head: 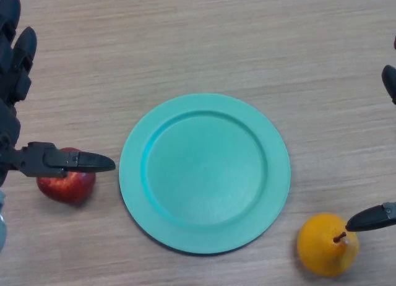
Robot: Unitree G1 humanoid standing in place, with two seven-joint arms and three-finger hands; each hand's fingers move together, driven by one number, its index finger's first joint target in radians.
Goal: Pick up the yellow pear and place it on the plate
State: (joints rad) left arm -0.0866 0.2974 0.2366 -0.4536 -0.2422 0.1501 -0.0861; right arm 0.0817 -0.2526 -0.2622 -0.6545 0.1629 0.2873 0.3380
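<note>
Now the right hand (377,216), open, hovers by the yellow pear (327,244), near right of the plate (205,173); it should wrap the body, avoiding the stem.

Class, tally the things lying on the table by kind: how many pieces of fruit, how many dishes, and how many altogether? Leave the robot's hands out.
Fruit: 2 (red apple, yellow pear)
Dishes: 1 (green plate)
Total: 3
</note>
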